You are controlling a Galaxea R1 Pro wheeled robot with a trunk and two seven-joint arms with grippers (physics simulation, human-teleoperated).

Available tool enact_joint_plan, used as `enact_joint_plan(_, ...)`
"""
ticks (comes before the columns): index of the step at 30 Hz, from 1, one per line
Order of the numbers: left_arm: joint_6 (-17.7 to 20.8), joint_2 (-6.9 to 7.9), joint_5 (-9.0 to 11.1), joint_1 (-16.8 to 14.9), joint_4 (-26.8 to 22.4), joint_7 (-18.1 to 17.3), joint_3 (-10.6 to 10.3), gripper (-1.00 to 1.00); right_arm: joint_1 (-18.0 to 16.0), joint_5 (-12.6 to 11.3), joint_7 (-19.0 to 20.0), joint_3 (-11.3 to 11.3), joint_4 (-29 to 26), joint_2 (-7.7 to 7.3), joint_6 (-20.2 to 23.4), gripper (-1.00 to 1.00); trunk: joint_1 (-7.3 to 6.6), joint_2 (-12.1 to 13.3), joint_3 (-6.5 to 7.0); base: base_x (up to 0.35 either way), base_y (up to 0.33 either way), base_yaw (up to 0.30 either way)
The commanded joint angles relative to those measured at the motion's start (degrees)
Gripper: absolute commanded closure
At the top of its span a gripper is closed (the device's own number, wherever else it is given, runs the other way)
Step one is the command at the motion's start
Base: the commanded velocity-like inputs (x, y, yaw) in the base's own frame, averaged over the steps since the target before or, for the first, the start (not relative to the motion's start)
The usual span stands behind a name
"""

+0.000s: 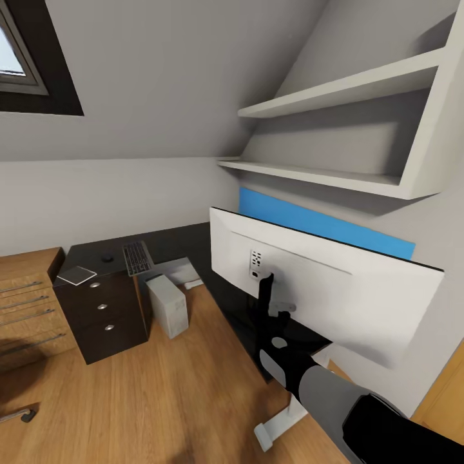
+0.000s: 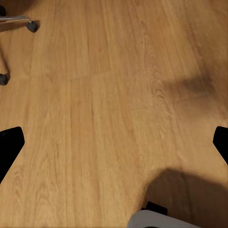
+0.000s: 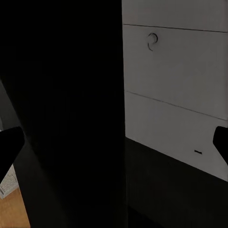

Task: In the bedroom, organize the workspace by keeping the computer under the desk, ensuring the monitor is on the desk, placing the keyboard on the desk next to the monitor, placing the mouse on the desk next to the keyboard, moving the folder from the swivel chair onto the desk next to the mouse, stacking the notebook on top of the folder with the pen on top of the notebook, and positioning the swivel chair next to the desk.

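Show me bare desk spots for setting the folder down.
Free: the desk top between the keyboard and the monitor. Tighter: the left end, where the notebook and mouse sit beside the keyboard. Crowded: the right wing, taken by the monitor with the right gripper at its stand.

Hidden and cut-off parts around the desk

The monitor [image 1: 335, 290] shows its pale back, hiding its screen. The swivel chair [image 2: 19, 21] is cut off at the edge, showing just chrome legs and casters. The mouse [image 1: 107, 258] is too small to make out.
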Motion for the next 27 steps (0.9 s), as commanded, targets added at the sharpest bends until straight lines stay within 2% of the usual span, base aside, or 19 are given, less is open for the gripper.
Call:
enact_joint_plan(1,-0.05,0.00,0.42,0.03,-0.12,0.19,-0.48,-1.00,-0.06,-0.49,-0.25,0.49,0.05,0.00,-0.22,-1.00,0.01,-0.04,-0.06,0.000,0.121,0.000)
enact_joint_plan(9,-0.05,0.00,0.47,0.03,-0.12,0.16,-0.40,-1.00,-0.06,-0.49,-0.25,0.49,0.05,0.00,-0.22,-1.00,0.01,-0.04,-0.06,0.000,0.146,0.000)
enact_joint_plan(27,-0.05,0.00,0.49,0.03,-0.12,0.27,-0.37,-1.00,-0.06,-0.49,-0.25,0.49,0.09,0.00,-0.22,-1.00,0.01,-0.04,-0.06,-0.006,0.011,0.000)
